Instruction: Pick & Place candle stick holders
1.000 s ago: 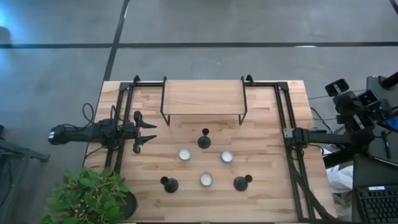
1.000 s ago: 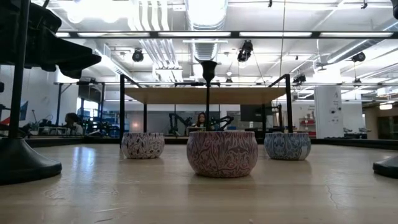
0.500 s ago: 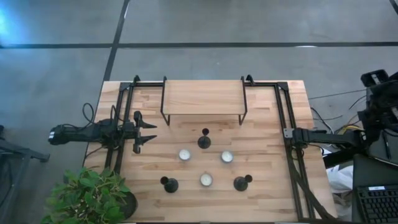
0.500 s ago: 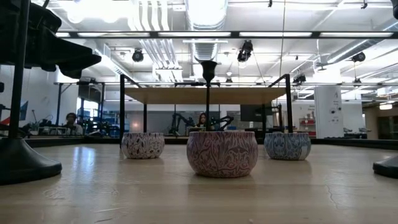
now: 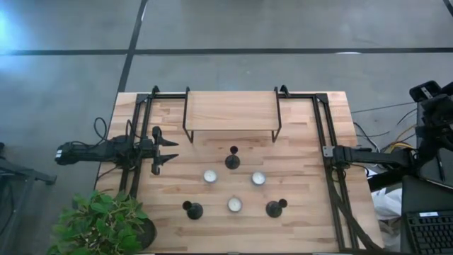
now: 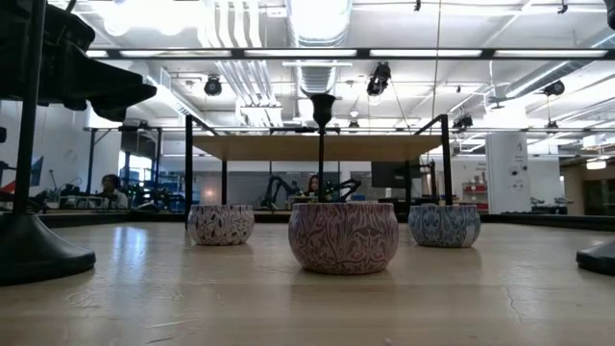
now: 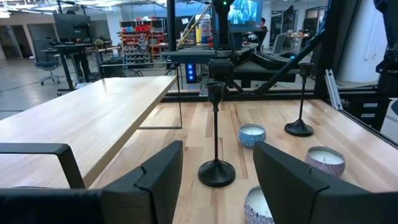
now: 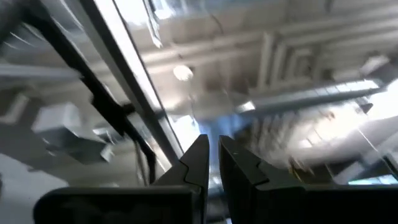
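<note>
Black candle stick holders (image 5: 232,160) unmoved; my right gripper (image 8: 213,163), nearly closed and empty, swung upward; left gripper (image 5: 167,150) gapes empty.

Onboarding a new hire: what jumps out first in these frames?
Three black candle stick holders form a triangle on the wooden table, interleaved with three patterned candles. A raised wooden shelf spans the far side. The left gripper waits open at the table's left; the right gripper points at the ceiling.
</note>
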Available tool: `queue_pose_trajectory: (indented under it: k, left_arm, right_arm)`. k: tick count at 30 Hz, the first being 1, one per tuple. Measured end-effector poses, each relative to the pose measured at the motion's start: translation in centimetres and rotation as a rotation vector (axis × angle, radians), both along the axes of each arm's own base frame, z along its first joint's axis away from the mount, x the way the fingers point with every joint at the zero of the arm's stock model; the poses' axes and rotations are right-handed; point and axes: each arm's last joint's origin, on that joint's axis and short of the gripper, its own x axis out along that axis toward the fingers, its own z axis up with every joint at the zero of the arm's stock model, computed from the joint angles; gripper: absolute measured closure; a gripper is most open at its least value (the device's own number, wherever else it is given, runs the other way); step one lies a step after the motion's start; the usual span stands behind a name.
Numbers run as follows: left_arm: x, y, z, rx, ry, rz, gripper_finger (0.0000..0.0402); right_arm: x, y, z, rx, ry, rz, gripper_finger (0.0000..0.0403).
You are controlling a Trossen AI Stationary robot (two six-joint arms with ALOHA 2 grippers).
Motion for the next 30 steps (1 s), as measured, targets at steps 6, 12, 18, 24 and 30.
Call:
queue_pose_trajectory:
  k: [6,12,18,24,30]
  left_arm:
    - [0.0,0.0,0.0,0.0,0.0,0.0,0.02]
    - [0.0,0.0,0.0,0.0,0.0,0.0,0.02]
    - [0.0,0.0,0.0,0.0,0.0,0.0,0.02]
    - [0.1,0.0,0.0,0.0,-0.003,0.003,0.02]
    - [0.1,0.0,-0.1,0.0,0.0,0.003,0.02]
  right_arm:
    - [1.9,0.2,-0.9,-0.013,0.022,-0.006,0.0369]
    - [7.0,-0.6,-4.5,0.07,0.214,-0.086,0.0369]
    - [14.4,-1.4,-12.9,0.167,0.53,-0.056,0.0369]
    - [17.0,-1.6,-16.9,0.165,0.539,-0.052,0.0369]
    - [19.8,-1.7,-19.4,0.139,0.729,-0.051,0.0369]
